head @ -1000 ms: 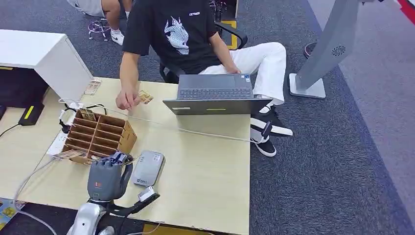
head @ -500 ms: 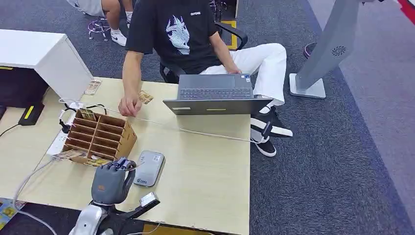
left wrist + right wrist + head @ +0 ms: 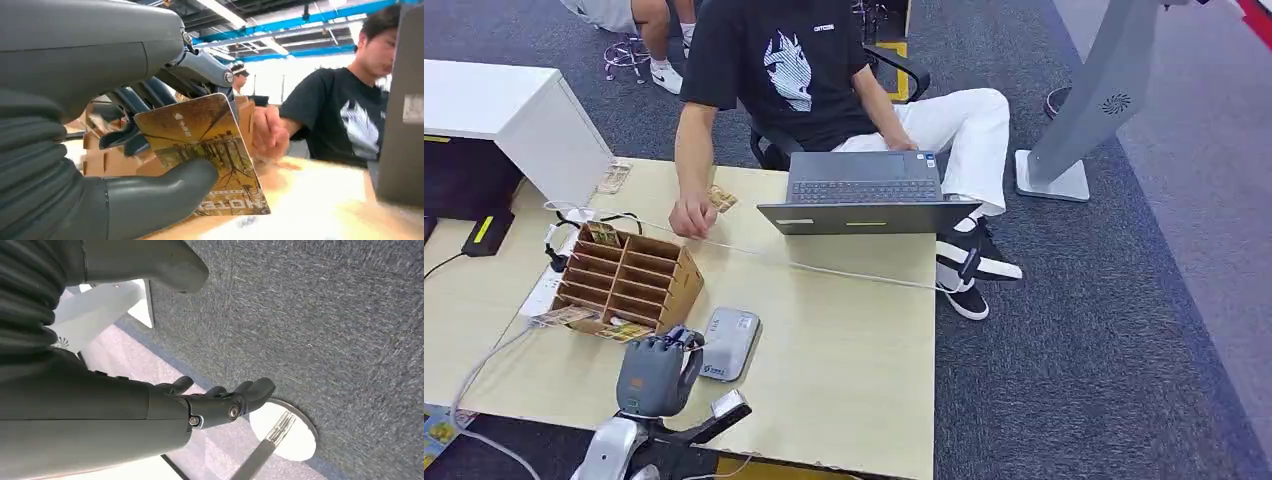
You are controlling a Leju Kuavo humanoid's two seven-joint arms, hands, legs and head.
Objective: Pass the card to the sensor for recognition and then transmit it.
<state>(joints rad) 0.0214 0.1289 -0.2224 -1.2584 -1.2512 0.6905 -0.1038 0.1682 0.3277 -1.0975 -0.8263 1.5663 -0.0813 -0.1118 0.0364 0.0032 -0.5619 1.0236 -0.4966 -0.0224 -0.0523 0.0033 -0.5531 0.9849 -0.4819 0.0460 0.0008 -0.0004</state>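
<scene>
My left hand (image 3: 656,375) hovers near the table's front edge, just left of the grey card sensor (image 3: 727,343) and in front of the wooden slotted card box (image 3: 629,280). In the left wrist view this hand (image 3: 75,150) pinches a brown picture card (image 3: 205,150) between thumb and fingers, held upright above the tabletop. Another card (image 3: 720,198) lies on the table's far side, beside the person's hand (image 3: 692,215). My right hand (image 3: 200,407) hangs over the carpet, fingers apart, holding nothing.
A person in a black shirt (image 3: 789,70) sits at the far side behind an open laptop (image 3: 866,195). A white cable (image 3: 844,272) crosses the table. Loose cards (image 3: 564,316) lie beside the box. A white cabinet (image 3: 514,120) stands far left.
My left hand has moved down slightly, holding the card. The person's hand stayed beside the far card.
</scene>
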